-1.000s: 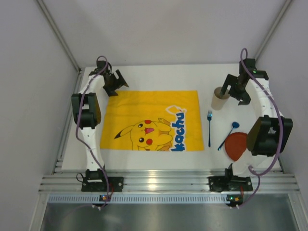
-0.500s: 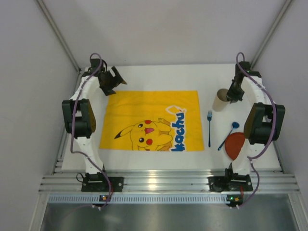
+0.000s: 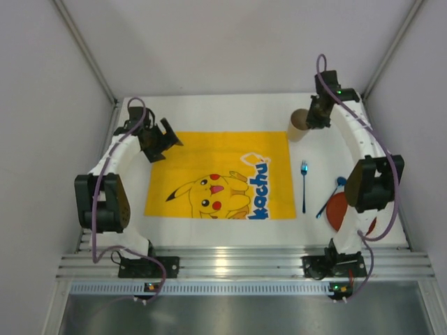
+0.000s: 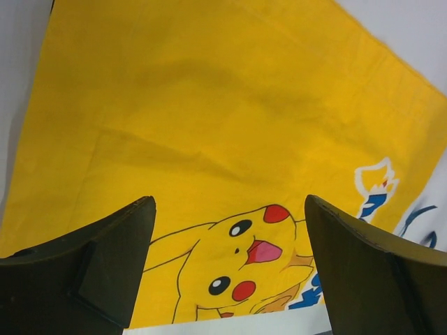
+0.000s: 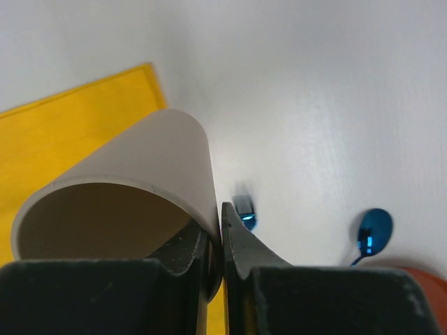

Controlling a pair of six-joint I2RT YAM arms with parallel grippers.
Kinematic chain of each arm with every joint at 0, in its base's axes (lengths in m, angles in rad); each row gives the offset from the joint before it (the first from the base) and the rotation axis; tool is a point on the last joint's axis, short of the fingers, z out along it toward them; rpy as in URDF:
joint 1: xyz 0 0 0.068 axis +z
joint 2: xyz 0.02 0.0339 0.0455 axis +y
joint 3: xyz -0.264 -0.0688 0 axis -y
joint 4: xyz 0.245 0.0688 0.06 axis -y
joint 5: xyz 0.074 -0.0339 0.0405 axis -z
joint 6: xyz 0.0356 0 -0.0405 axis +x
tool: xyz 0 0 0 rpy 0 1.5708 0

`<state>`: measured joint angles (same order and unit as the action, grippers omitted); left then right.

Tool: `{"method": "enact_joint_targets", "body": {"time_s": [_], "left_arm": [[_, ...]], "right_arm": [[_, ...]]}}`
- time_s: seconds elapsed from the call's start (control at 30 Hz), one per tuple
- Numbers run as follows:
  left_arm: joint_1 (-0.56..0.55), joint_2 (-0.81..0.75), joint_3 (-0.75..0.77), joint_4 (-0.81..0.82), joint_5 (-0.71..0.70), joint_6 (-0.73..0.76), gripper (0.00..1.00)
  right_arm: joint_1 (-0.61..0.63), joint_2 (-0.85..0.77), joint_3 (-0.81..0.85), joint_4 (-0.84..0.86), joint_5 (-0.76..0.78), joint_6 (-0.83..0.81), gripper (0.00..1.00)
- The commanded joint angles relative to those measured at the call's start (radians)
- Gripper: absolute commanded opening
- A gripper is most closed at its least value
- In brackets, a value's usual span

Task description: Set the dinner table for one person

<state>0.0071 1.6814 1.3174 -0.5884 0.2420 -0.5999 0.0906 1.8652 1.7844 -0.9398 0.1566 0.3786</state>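
The dinner table is a white top with a yellow Pikachu cloth spread on it. My right gripper is shut on the wall of a tan cup, by the cloth's far right corner. In the right wrist view one finger sits inside the cup and the other outside, the gripper pinching the rim. My left gripper hangs open over the cloth's far left corner. The left wrist view shows that gripper holding nothing, with the cloth below.
A blue fork lies right of the cloth, a blue spoon beside it, and a red plate partly under the right arm. The right wrist view also catches the fork's tip, the spoon and the plate's edge.
My right gripper shut on the cup and has carried it left and farther back, towards the cloth's corner. The left arm has swung a little forward and left, still open.
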Motion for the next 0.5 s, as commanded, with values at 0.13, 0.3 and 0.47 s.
{"method": "enact_joint_targets", "body": {"time_s": [0.13, 0.3, 0.47], "left_arm": [[-0.122, -0.198, -0.233, 0.027, -0.090, -0.044, 0.91], [-0.170, -0.224, -0.322, 0.035, -0.064, -0.075, 0.90], [-0.173, -0.270, -0.334, 0.010, -0.069, -0.067, 0.90]], "right_arm": [[0.228, -0.012, 0.030, -0.027, 0.008, 0.071, 0.00], [0.271, 0.089, 0.046, 0.013, 0.026, 0.078, 0.00], [0.271, 0.164, 0.095, 0.032, 0.064, 0.068, 0.00]]}}
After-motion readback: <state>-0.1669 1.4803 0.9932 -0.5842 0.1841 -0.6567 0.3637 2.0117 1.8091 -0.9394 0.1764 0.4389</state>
